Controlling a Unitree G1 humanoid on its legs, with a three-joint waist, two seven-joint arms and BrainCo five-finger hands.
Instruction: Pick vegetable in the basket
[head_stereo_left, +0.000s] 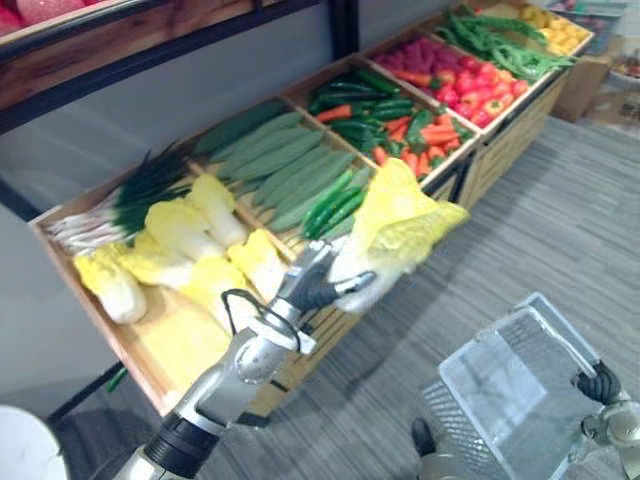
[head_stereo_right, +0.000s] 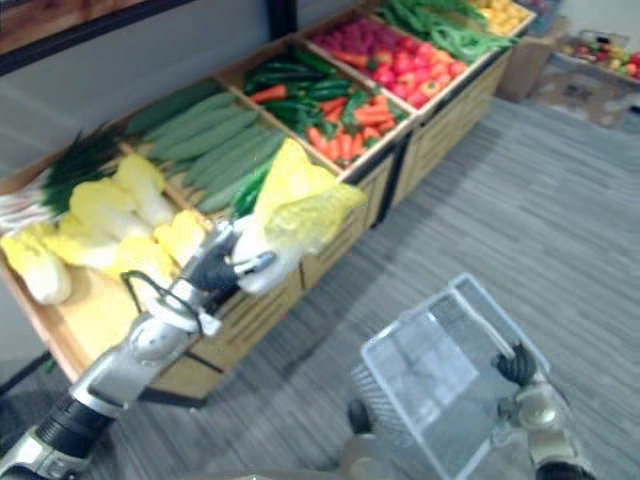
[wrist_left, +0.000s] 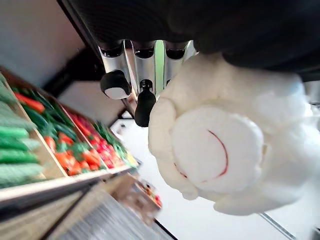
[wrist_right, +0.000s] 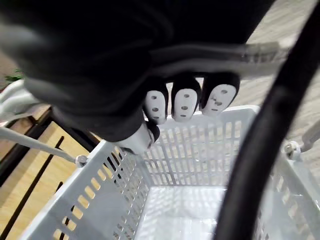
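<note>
Over the front edge of the wooden stand (head_stereo_left: 505, 150), the cabbage (head_stereo_left: 400, 222) is held off the surface. Its white stub sits in the left hand (head_stereo_left: 318, 285), fingers curled round it, and its yellow leafy end slants up toward the robot's right. More cabbages (head_stereo_left: 180, 235) and cucumbers (head_stereo_left: 285, 160) lie behind. Lower right, well apart, the right hand (head_stereo_left: 600, 383) has its fingers curled on the white basket (head_stereo_left: 480, 345).

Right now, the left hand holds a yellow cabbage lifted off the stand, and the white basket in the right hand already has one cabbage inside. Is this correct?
Not quite: the basket is empty, as the right wrist view shows. The rest holds: the left hand grips the lifted cabbage and the right hand carries the basket.
</note>
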